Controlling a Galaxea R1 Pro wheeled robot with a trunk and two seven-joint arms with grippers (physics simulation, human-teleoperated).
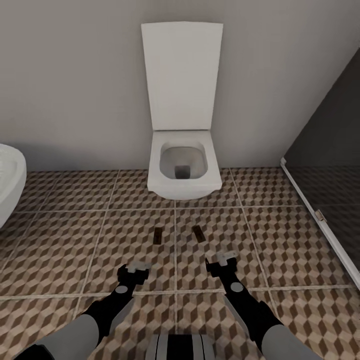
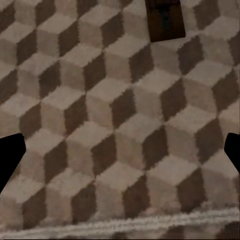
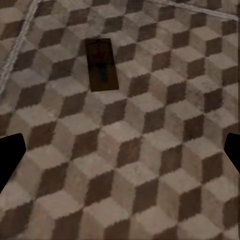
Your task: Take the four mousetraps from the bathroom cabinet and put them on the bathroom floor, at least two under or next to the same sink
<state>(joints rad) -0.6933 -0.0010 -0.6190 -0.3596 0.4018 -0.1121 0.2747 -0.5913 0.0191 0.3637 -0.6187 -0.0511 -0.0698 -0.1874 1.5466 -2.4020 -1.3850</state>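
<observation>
Two mousetraps (image 1: 158, 235) (image 1: 198, 233) on bathroom floor (image 1: 60, 240), pincers empty

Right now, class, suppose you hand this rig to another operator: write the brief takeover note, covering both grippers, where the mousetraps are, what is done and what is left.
Left gripper: open, empty, low over the bathroom floor.
Right gripper: open, empty, also low over the floor.
Mousetraps: two lie flat on the tiles in front of the toilet, the left mousetrap ahead of the left gripper, the right mousetrap ahead of the right gripper.
Done: two traps are on the floor.
Left: the other two are not in these views; no sink can be confirmed beside these two, so check placement.
</observation>
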